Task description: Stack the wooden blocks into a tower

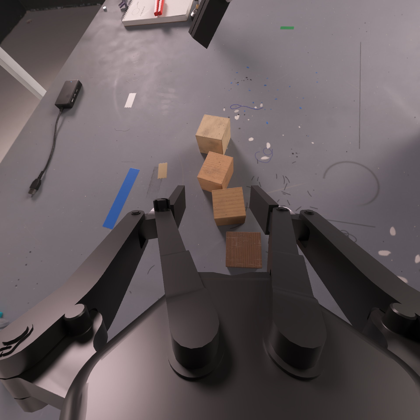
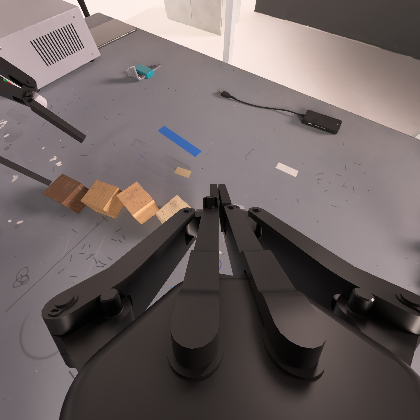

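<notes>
Several wooden blocks lie in a row on the grey table. In the left wrist view: a dark brown block (image 1: 243, 249) nearest, then a light tan block (image 1: 228, 205), an orange-tan block (image 1: 215, 171) and a pale block (image 1: 213, 133). My left gripper (image 1: 218, 197) is open above the row, its fingers either side of the light tan block and apart from it. In the right wrist view the same row shows: dark brown (image 2: 66, 192), tan (image 2: 102, 197), orange-tan (image 2: 137, 201), pale (image 2: 172, 208). My right gripper (image 2: 220, 189) is shut and empty, to the right of the pale block.
A black hub with cable (image 1: 68, 93) (image 2: 321, 121), a notepad with a red pen (image 1: 156, 11), blue tape (image 1: 121, 197) (image 2: 179, 141), tan tape (image 1: 162, 170), a grey box (image 2: 45, 43) and a teal hex key set (image 2: 143, 71) lie around. The table edge runs at the left (image 1: 20, 141).
</notes>
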Robot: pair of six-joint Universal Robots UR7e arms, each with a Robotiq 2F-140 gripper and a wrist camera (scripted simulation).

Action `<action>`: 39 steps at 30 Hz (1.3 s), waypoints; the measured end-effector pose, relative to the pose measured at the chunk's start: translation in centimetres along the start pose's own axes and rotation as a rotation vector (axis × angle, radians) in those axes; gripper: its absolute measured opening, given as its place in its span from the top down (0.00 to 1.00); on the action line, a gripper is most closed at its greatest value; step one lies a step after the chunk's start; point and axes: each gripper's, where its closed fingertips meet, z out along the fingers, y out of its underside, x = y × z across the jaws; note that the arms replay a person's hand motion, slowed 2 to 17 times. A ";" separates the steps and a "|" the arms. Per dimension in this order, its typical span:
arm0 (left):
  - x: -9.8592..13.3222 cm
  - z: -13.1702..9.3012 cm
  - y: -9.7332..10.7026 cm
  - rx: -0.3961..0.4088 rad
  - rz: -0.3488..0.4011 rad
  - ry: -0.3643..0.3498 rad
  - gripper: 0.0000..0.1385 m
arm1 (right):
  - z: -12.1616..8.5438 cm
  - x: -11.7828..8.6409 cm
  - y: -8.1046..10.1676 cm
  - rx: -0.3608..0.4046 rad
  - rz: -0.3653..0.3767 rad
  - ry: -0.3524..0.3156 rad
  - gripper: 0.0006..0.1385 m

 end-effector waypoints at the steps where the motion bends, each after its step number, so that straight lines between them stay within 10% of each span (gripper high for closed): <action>1: 0.0 0.2 -0.1 0.000 -0.012 0.002 0.45 | 0.0 0.0 0.0 0.000 -0.001 0.000 0.99; 18: 1.5 4.6 0.4 -0.204 -0.041 -0.049 0.29 | 0.2 0.3 0.5 -0.029 -0.016 0.012 0.99; 39: 1.7 7.4 2.6 -0.324 -0.088 -0.024 0.39 | 0.2 0.6 0.8 -0.038 -0.008 0.004 0.99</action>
